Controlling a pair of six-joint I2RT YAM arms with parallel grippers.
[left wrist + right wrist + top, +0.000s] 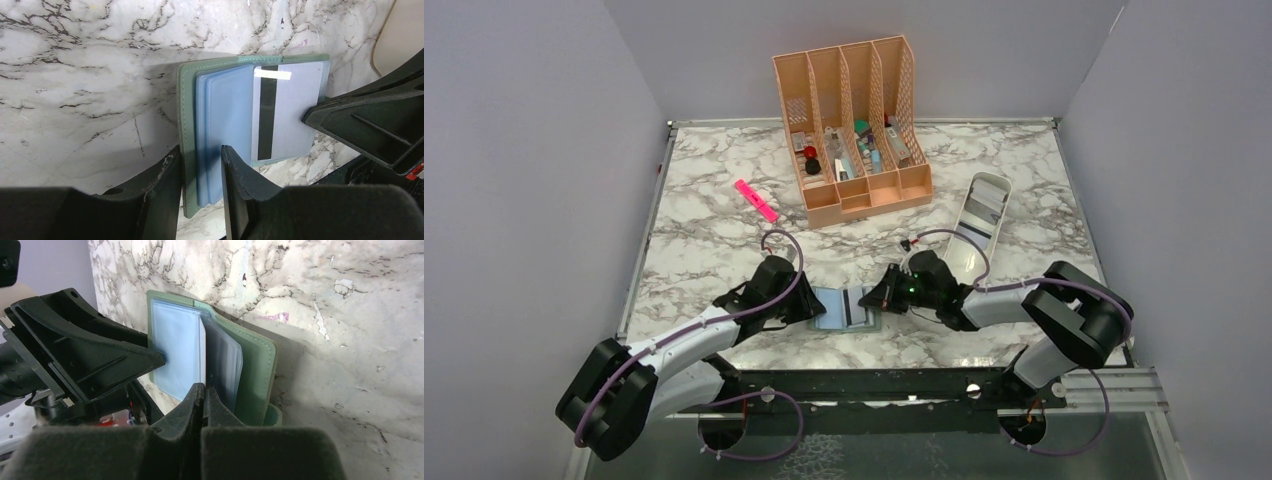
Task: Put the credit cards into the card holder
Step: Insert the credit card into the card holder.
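Note:
The grey-green card holder (829, 309) lies open on the marble near the front edge, its blue-grey pockets facing up. My left gripper (200, 152) straddles its left half. One finger sits against the green cover (187, 125) and the other against a blue pocket (225, 110). A silver credit card (290, 110) with a black stripe sits partly inside the right pocket. My right gripper (203, 387) is shut on that card's outer edge (202, 350). From above, the left gripper (809, 305) and right gripper (882, 297) flank the holder.
A peach slotted organizer (854, 125) with small items stands at the back. A pink highlighter (756, 200) lies to its left. A long white tray (982, 215) sits behind the right arm. Grey walls enclose the table on three sides.

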